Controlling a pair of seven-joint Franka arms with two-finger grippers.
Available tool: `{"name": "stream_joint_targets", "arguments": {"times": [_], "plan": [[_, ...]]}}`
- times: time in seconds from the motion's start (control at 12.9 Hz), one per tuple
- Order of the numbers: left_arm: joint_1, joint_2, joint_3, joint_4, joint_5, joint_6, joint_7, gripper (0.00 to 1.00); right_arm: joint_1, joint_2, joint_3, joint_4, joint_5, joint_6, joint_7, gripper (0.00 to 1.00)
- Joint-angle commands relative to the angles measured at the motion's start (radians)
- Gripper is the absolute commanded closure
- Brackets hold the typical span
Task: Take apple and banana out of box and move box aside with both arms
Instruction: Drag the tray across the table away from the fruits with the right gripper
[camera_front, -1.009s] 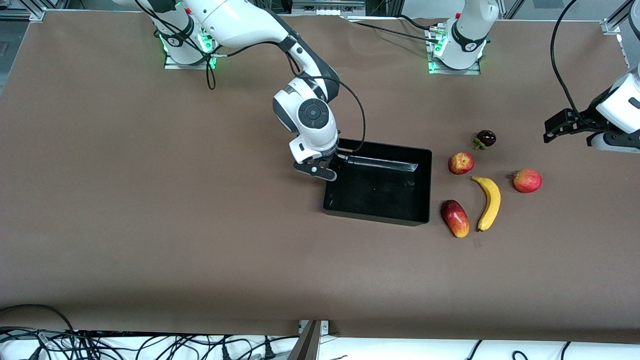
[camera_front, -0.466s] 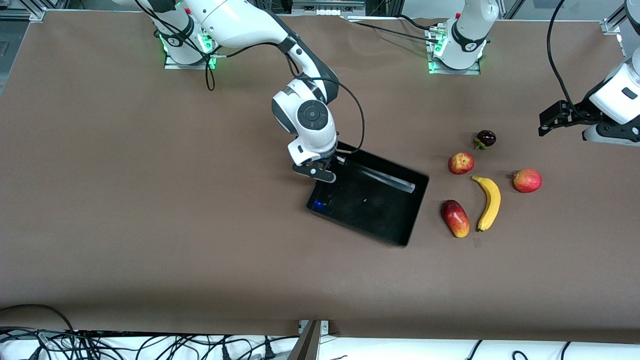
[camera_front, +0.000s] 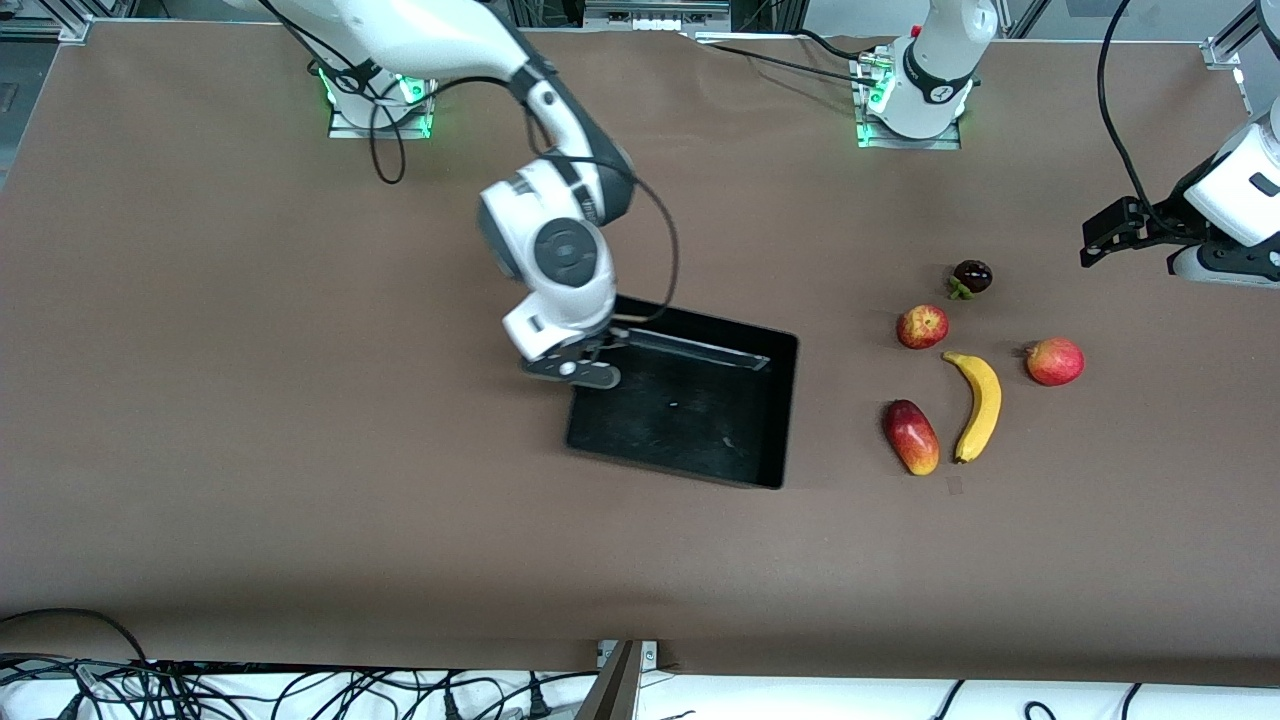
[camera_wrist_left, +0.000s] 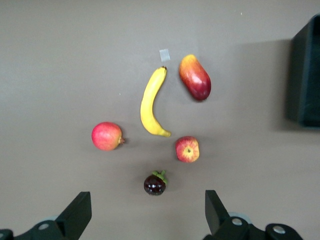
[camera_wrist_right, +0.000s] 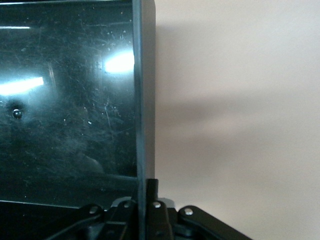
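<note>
Front view is showing one brown table (camera_front: 250, 450) with two robot arms reaching over it. One black box (camera_front: 690, 460), open-topped and low-walled, is held up over the middle of the table, turned slightly askew. The right gripper (camera_front: 598, 352) is clamping its fingers tight on the box wall at the corner toward the right arm's end of the table, on the side farther from the front camera; the right wrist view is showing that thin wall (camera_wrist_right: 145, 100) running straight up between the closed fingers. Five fruits are lying in a loose cluster toward the left arm's end of the table, well apart from the box. One yellow banana (camera_front: 978, 405) is lying among them, one oblong red-yellow mango (camera_front: 910, 436) just beside it on the box side. Two round red fruits are flanking the banana: one small apple (camera_front: 922, 326) with yellowish patches, and one redder fruit (camera_front: 1055, 361) toward the left arm's end. One dark mangosteen (camera_front: 971, 277) is sitting farthest from the front camera. The left gripper (camera_wrist_left: 147, 212) is hovering above the table at its own end, fingers spread wide and holding nothing.
</note>
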Motion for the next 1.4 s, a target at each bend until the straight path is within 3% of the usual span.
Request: {"name": "stream_joint_targets", "arguments": {"times": [0.0, 0.31, 0.62, 0.85, 1.32], "plan": [[0.011, -0.006, -0.018, 0.042, -0.005, -0.085, -0.003, 0.00, -0.141, -0.090, 0.011, -0.032, 0.016, -0.099, -0.239, 1.00], [0.011, -0.006, -0.018, 0.045, -0.005, -0.085, -0.003, 0.00, -0.333, -0.237, -0.013, -0.261, 0.016, -0.053, -0.589, 1.00], [0.002, -0.003, -0.021, 0.045, -0.003, -0.079, -0.003, 0.00, -0.353, -0.364, -0.167, -0.607, 0.037, 0.231, -0.862, 1.00], [0.004, 0.002, -0.019, 0.046, -0.003, -0.080, -0.003, 0.00, -0.363, -0.361, -0.274, -0.686, 0.141, 0.280, -1.021, 1.00], [0.002, 0.002, -0.021, 0.046, -0.003, -0.082, -0.003, 0.00, -0.467, -0.305, -0.285, -0.751, 0.192, 0.408, -1.141, 1.00]]}}
